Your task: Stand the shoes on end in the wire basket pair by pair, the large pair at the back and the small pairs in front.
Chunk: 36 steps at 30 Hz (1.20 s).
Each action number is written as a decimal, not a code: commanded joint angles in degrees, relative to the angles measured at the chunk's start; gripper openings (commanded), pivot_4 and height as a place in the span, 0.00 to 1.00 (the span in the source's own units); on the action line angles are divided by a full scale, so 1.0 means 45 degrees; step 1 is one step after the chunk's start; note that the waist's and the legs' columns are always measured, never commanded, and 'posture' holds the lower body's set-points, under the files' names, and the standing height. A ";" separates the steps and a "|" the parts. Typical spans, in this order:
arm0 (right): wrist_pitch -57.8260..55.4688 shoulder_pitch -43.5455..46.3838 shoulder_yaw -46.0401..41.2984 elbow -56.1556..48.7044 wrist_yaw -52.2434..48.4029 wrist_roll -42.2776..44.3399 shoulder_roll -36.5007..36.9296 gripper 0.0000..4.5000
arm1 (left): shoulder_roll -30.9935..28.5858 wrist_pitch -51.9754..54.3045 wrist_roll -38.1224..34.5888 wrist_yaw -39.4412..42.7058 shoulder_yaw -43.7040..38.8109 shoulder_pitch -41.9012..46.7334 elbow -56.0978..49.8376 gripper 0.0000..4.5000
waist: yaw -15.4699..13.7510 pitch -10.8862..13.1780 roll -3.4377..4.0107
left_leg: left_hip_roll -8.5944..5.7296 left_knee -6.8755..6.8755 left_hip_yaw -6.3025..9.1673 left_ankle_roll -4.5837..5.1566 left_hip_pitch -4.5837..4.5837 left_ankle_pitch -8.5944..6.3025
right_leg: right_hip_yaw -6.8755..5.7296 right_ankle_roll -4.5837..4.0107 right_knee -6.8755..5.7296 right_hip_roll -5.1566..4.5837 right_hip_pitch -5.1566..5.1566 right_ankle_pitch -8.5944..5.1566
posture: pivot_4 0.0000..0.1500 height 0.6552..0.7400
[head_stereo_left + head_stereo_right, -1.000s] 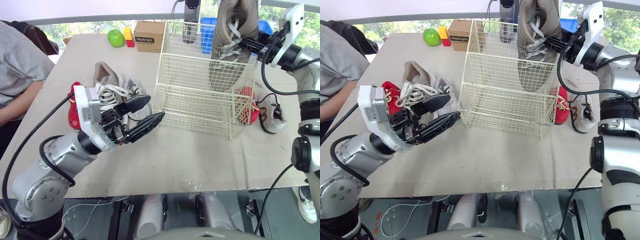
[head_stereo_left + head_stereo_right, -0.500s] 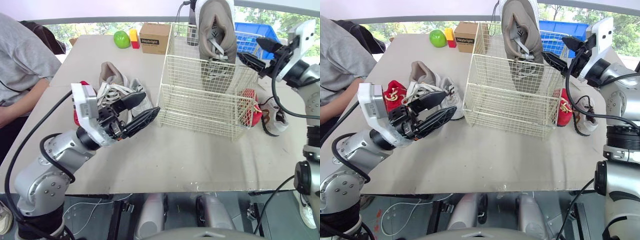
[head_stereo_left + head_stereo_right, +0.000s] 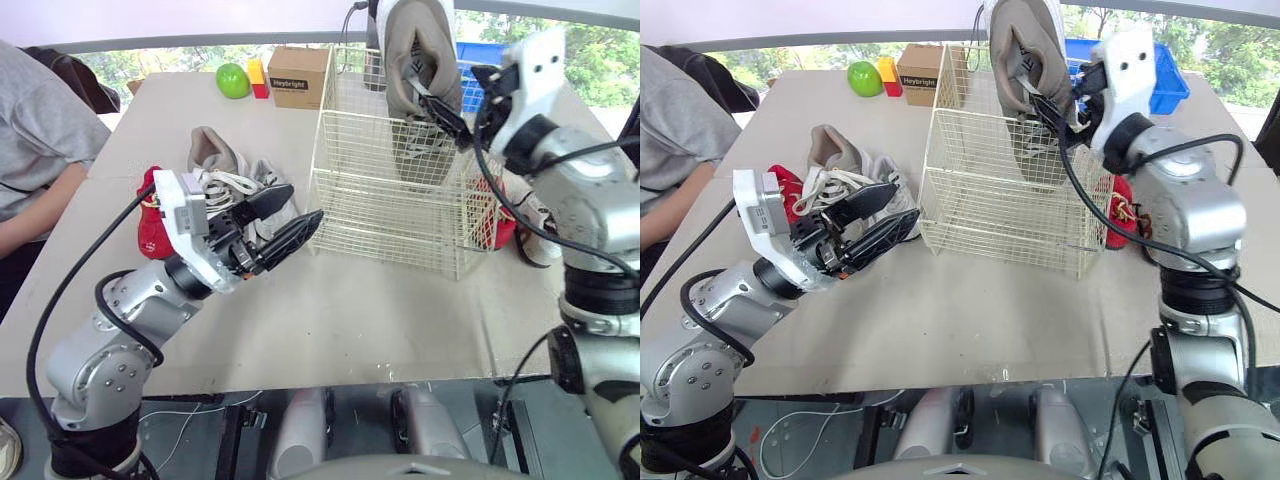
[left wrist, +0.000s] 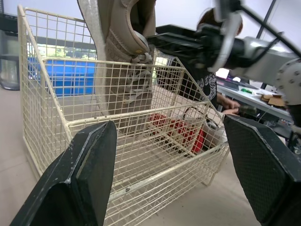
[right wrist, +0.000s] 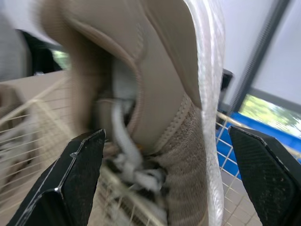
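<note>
A large tan shoe stands toe down in the back right of the cream wire basket, its heel above the rim. My right gripper is open against its laced side, and the shoe sits between the spread fingers. The shoe's mate lies on the table left of the basket. My left gripper hangs open just off the basket's front left corner, holding nothing. One small red shoe lies behind my left wrist, another right of the basket beside a small white shoe.
A green apple, coloured blocks and a cardboard box sit at the table's far edge. A blue bin is behind the basket. A person in grey sits at the table's left side.
A second ago my right gripper held the tan shoe over the basket. It let go, drew off to the right, and has come back open beside the laces. My left gripper barely moved.
</note>
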<state>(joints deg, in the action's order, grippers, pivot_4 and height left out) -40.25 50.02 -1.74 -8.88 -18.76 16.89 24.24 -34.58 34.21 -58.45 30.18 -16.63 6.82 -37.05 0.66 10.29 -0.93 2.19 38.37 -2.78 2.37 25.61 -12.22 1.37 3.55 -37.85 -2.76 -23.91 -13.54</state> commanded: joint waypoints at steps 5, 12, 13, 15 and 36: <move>0.0690 0.0775 -0.0375 0.0315 0.1135 -0.0635 -0.0776 0.39 | 0.0098 -0.0462 0.0134 -0.0118 -0.0119 -0.0213 -0.0510 0.86 | -0.0003 0.0000 0.0000 | 0.0001 -0.0006 -0.0003 0.0000 0.0009 -0.0001 | -0.0009 0.0041 0.0007 -0.0002 -0.0001 0.0023 | 1.00 1.00; -0.0386 0.0964 -0.1628 -0.0929 0.2311 0.0091 -0.1500 0.01 | 0.0159 -0.0602 0.0201 -0.0149 -0.0059 -0.0436 -0.0606 0.86 | 0.0028 0.0001 0.0002 | 0.0005 -0.0012 0.0002 0.0001 0.0007 -0.0001 | -0.0005 0.0040 -0.0001 0.0000 -0.0014 0.0023 | 1.00 1.00; -0.0643 0.0994 -0.1742 -0.1262 0.2628 0.0111 -0.1654 0.01 | 0.0153 -0.0612 0.0190 -0.0128 -0.0070 -0.0456 -0.0569 0.86 | 0.0024 0.0002 0.0003 | 0.0005 -0.0014 0.0003 0.0000 0.0012 -0.0001 | -0.0005 0.0040 -0.0002 0.0000 -0.0021 0.0023 | 1.00 1.00; -0.1158 0.1026 -0.1885 -0.1816 0.3295 0.0095 -0.2020 0.01 | 0.0132 -0.0629 0.0169 -0.0071 -0.0069 -0.0461 -0.0492 0.86 | -0.0005 0.0003 0.0004 | 0.0006 -0.0017 0.0005 0.0000 0.0031 -0.0001 | -0.0008 0.0041 0.0000 -0.0002 -0.0036 0.0024 | 1.00 1.00; -0.5204 0.0971 -0.4256 -0.2451 0.5723 0.1828 -0.2871 0.01 | 0.0090 -0.0682 0.0297 0.0471 0.0162 -0.0147 0.0171 0.86 | 0.0013 0.0000 0.0005 | 0.0002 -0.0029 -0.0003 0.0001 0.0052 -0.0001 | -0.0017 0.0040 0.0005 -0.0005 -0.0058 0.0023 | 1.00 1.00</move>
<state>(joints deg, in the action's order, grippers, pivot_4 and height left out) -61.33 55.49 -21.22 -19.31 7.84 24.12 10.65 -34.08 32.20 -57.37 31.84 -15.57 5.89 -35.41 0.72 10.29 -0.90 2.20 38.23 -2.80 2.38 25.83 -12.23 1.30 3.73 -37.82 -2.79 -24.15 -13.43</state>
